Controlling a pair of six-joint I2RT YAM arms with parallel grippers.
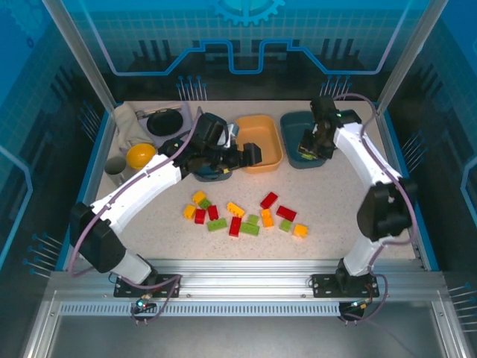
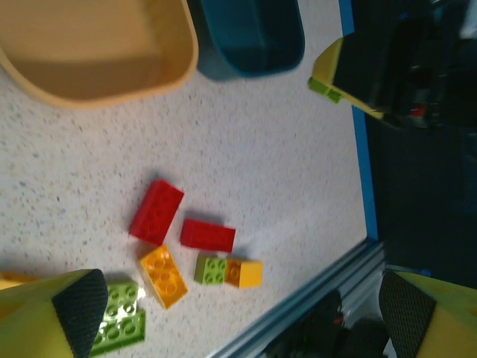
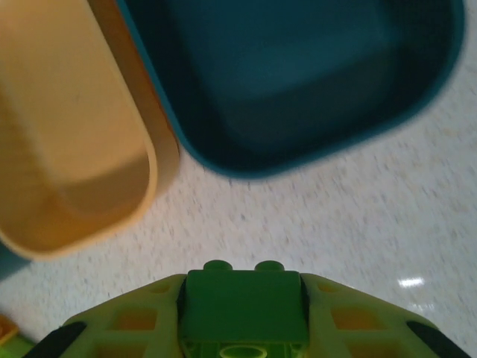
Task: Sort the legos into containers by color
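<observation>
While the right fingers are gripping a green brick by a teal tray, the left fingers are gaping open. Loose bricks are littering the tabletop.

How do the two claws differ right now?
The left claw is open, the right claw shut. The left claw is empty; the right claw grips a green lego. The left claw overlooks loose legos; the right claw faces a teal tray. Both hang near the orange tray.
</observation>
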